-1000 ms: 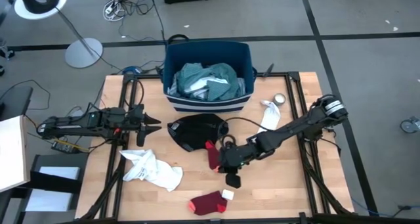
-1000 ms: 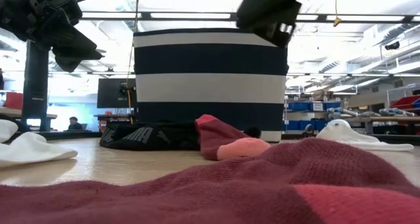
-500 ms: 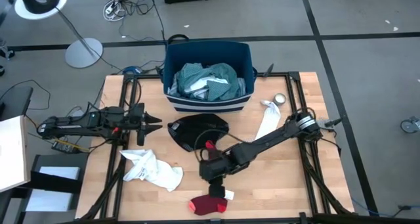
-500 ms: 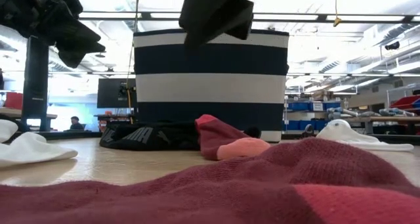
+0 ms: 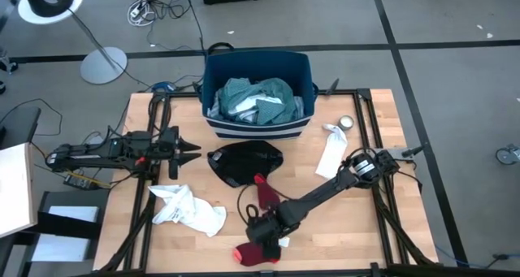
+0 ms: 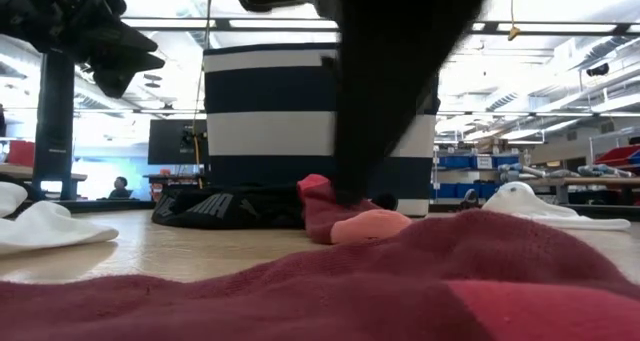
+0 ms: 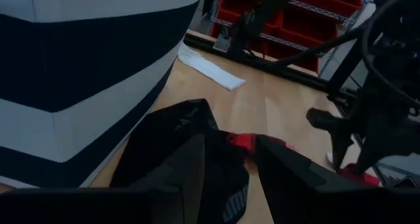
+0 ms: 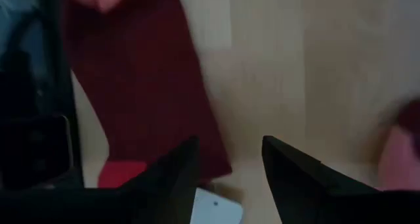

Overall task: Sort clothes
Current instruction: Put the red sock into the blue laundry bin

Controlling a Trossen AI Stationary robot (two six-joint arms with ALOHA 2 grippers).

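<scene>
Bare wood [image 5: 357, 220] — bin [image 5: 258, 66] rearward

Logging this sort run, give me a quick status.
Right gripper open, low over the near red sock. Left gripper open, waiting at the table's left. Nothing in the way.

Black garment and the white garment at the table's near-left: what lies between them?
Bare wood. In the high view, nothing lies between the black garment and the white garment on the table.

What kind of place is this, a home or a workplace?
Most likely a robotics lab or workshop: red storage bins on shelving, loose cables on the floor, and a wooden table fitted with two robot arms.
</scene>
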